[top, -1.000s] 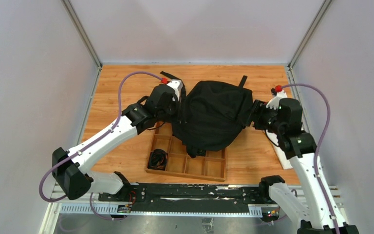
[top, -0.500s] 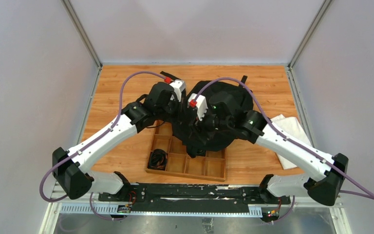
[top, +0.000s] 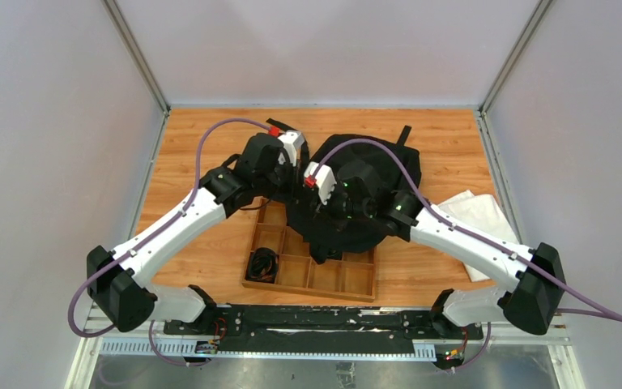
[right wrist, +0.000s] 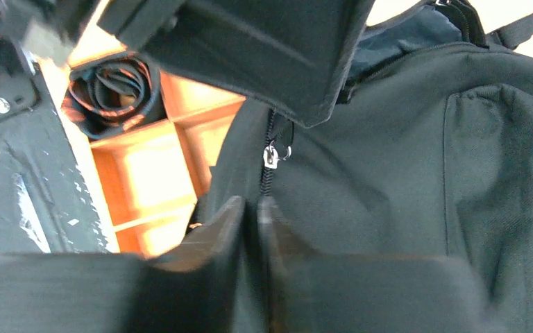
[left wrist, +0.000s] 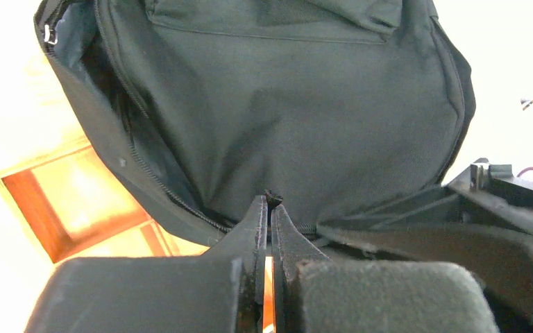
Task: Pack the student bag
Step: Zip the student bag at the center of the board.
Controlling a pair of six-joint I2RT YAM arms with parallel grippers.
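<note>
The student bag (top: 348, 235), black and floppy, lies mid-table with its lower part draped over the wooden tray (top: 308, 292). My left gripper (left wrist: 269, 202) is at the bag's left side, shut on a small black nub of its edge beside the zipper line. The right arm reaches across the top of the bag. My right gripper (right wrist: 251, 205) has its jaws drawn together on the bag's fabric, where the zipper track runs down between them. A silver zipper pull (right wrist: 271, 157) hangs just beyond its fingertips. Only a sliver of the bag's inside shows.
The tray's near-left compartment holds a coiled black cable (top: 262, 264). A white cloth (top: 479, 217) lies on the table at the right. Grey walls close in the table on three sides.
The right arm swung from the bag's right side across its top to the left front, and its jaws closed. The left arm kept its grip and hardly moved.
</note>
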